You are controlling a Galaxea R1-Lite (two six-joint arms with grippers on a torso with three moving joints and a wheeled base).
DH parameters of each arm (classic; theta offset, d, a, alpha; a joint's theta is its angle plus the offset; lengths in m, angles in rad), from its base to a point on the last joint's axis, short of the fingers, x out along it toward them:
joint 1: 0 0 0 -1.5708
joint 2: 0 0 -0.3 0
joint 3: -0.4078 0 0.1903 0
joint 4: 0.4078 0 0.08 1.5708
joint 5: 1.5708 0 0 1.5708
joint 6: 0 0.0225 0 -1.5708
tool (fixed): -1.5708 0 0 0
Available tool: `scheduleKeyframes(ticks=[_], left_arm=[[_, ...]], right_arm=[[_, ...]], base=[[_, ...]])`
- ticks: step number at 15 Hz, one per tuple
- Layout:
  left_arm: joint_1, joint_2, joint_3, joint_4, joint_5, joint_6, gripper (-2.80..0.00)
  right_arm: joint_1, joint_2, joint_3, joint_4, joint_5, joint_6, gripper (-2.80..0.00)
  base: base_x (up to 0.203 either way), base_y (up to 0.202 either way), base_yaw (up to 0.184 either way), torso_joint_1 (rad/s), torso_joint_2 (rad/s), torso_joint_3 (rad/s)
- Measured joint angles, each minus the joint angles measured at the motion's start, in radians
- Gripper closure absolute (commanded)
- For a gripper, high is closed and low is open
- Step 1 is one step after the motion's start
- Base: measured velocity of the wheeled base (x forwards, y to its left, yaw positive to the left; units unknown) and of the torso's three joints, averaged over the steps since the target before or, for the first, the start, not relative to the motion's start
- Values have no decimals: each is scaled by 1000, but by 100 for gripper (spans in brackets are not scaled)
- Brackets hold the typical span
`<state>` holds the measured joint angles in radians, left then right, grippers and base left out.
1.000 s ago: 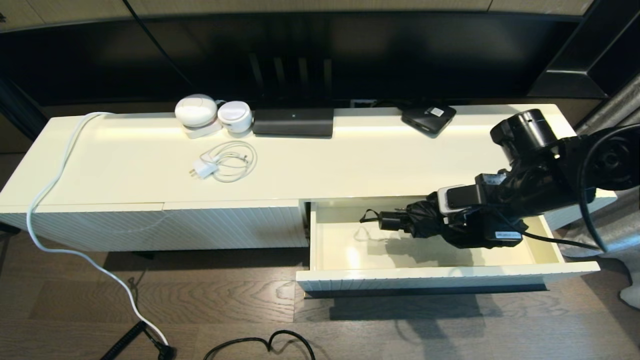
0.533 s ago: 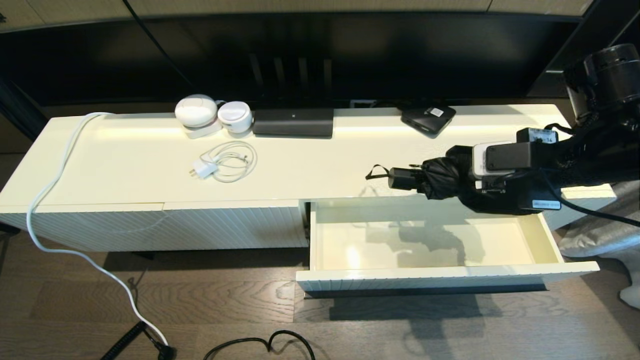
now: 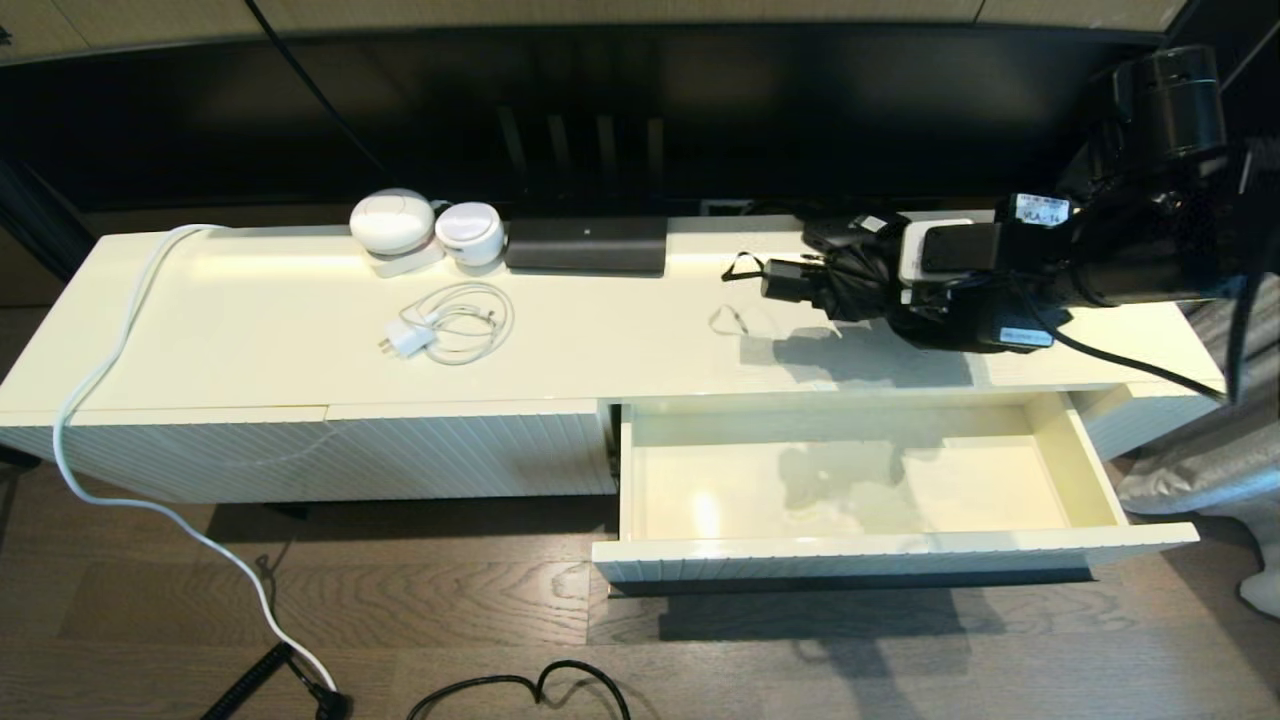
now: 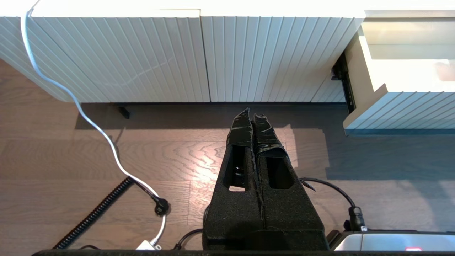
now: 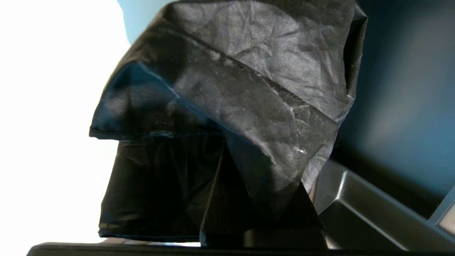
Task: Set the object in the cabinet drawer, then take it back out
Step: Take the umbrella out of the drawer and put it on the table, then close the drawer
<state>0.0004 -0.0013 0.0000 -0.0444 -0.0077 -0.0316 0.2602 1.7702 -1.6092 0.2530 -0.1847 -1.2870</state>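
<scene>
The black folding umbrella (image 3: 850, 285) hangs level above the right part of the cabinet top, its short handle (image 3: 782, 280) and thin wrist loop (image 3: 738, 265) pointing left. My right gripper (image 3: 905, 300) is shut on its loose fabric; in the right wrist view the glossy fabric (image 5: 249, 92) fills the picture and hides the fingertips. The cream-white drawer (image 3: 880, 545) stands pulled out below, empty inside, with only shadows on its floor. It has no bar handle. My left gripper (image 4: 251, 115) is shut and parked low over the wooden floor, out of the head view.
On the cabinet top (image 3: 250, 320) lie a white charger with coiled cable (image 3: 450, 325), two white round devices (image 3: 425, 228), a long black box (image 3: 586, 245) and a small flat black box with a white label (image 3: 875, 228) behind the umbrella. A white cable (image 3: 110, 380) and black cables run over the floor.
My right arm has lifted the umbrella out of the drawer, up and back over the cabinet top. The drawer is now empty. The left arm has not moved.
</scene>
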Motion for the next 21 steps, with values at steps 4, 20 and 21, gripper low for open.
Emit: scheduleKeyframes(ticks=[4,20,21], left_arm=[[0,0,0,0,0,0,0],[-1,0,0,0,0,0,0],[-1,0,0,0,0,0,0]], right_arm=[[0,91,-41,-72,-17,1,0],[13,-217,145,96,-7,27,0],[14,-267,202,116,5,31,0]], base=[[0,0,0,0,0,0],[0,0,0,0,0,0],[0,0,0,0,0,0]])
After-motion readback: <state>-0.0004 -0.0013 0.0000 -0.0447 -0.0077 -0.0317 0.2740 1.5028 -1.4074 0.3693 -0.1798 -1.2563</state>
